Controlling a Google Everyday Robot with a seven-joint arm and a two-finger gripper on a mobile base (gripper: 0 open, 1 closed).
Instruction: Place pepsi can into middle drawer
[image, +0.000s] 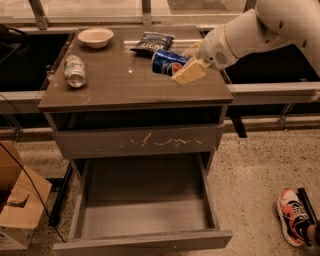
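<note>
The pepsi can (167, 62) is blue with a round logo and lies on its side in my gripper (186, 61). The gripper is shut on it, with a yellowish finger (189, 73) in front and another behind. It holds the can just above the right half of the cabinet top (125, 85). The middle drawer (145, 200) is pulled open below, wide, grey and with nothing in it. It sits low and in front of the cabinet, to the lower left of the can.
A green-and-white can (75, 70) lies at the top's left, a white bowl (95, 37) at the back left, and a dark blue snack bag (152, 42) behind the gripper. A shut drawer front with white scratches (137, 141) is above the open drawer. There is a cardboard box (17, 205) on the floor at left and a person's shoe (294, 215) at right.
</note>
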